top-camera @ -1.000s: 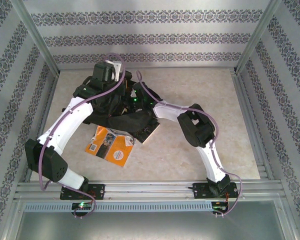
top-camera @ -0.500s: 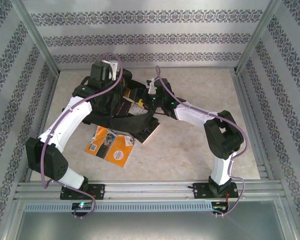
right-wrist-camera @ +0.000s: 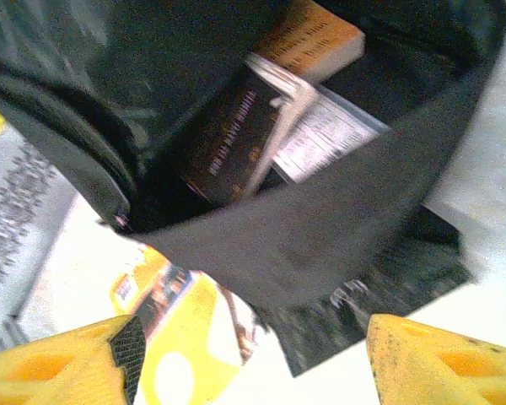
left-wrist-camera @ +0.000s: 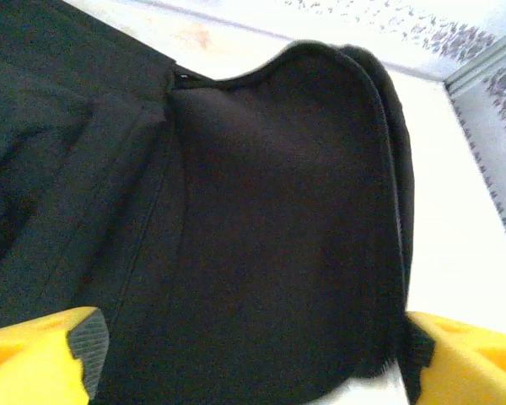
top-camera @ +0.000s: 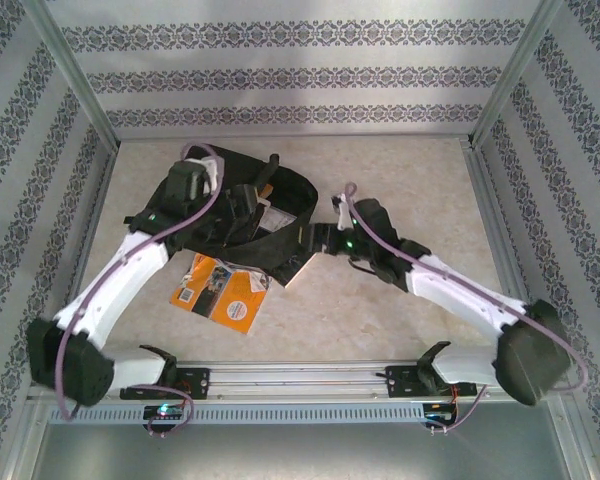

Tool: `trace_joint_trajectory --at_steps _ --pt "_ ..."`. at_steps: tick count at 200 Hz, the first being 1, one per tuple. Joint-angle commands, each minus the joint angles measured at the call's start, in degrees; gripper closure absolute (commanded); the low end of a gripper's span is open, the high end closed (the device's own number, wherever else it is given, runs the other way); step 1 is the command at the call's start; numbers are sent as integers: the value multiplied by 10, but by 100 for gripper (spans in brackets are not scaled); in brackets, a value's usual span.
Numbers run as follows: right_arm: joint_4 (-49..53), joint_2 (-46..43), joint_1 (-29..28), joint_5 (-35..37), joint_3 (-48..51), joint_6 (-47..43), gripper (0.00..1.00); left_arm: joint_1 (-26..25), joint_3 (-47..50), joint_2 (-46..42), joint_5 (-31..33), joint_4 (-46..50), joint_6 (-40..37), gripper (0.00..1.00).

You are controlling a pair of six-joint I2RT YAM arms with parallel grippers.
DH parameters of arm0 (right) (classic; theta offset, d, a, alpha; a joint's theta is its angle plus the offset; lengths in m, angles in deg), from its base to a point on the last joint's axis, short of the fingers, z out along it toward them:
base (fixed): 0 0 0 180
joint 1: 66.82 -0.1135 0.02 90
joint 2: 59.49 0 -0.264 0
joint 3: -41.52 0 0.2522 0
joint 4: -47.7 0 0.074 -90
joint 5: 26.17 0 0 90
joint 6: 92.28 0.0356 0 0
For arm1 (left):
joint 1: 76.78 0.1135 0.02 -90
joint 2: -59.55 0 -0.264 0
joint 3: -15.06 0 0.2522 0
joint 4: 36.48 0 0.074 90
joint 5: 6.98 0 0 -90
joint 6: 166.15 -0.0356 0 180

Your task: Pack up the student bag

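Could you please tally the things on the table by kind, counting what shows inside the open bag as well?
Student bag: 1
Books on the table outside it: 2, an orange book and a dark notebook
Books inside it: 2, an orange-covered book and a dark-covered book
White labelled item inside: 1
Total: 6

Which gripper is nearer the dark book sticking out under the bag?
Right. The right gripper hovers close by the dark book; the left gripper is over the bag, farther left.

The student bag [top-camera: 292,188] hides part of the orange book [top-camera: 223,296]; print on the dark book [right-wrist-camera: 228,145] blurs.
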Motion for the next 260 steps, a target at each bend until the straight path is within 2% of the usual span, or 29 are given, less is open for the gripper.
trace_joint_trajectory --at_steps 1,21,40,71,92,115,133,170,211,260 --pt "55 -53 -30 82 29 -80 33 7 41 -86 49 30 98 7" --pt "79 -48 -65 84 17 -116 35 6 78 -115 78 103 169 6" --pt "95 4 -100 59 -27 -147 40 6 114 -128 100 158 222 6" --pt "164 165 -166 42 -173 -201 44 9 171 -160 159 225 290 5" --pt "215 282 -197 50 -273 -224 44 17 217 -175 165 246 347 5" --pt "266 392 -218 73 -374 -241 44 23 285 -201 136 218 390 6" --pt "283 446 -220 87 -422 -243 45 31 326 -228 130 207 408 6" --pt "287 495 -214 103 -468 -236 46 46 371 -269 128 203 425 7" --pt "327 552 -197 140 -519 -243 45 51 412 -274 106 161 442 7" --pt "378 613 -185 109 -572 -254 44 53 442 -252 81 68 435 11"
